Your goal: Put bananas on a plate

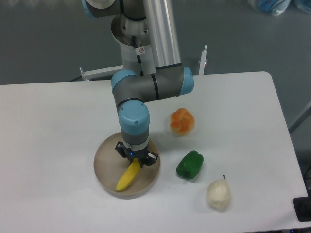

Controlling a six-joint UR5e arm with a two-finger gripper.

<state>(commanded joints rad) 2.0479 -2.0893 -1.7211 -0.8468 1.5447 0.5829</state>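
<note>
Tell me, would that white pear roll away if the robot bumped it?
Probably a little. The whitish, round-bodied pear with a thin stem stands alone on the flat white table, so nothing would stop it. Its uneven shape would likely make it wobble, not roll far.

Directly under the pincer (137, 160) the banana (128, 176) lies on the plate (104, 167), with the pepper (190, 165) to its right, the pear (218, 194) right and nearer the camera, the orange fruit (182, 121) right and behind.

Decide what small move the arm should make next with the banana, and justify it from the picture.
Probably open the gripper and let go: the banana already lies inside the plate, its lower tip near the front rim, while the gripper holds its upper end.
</note>
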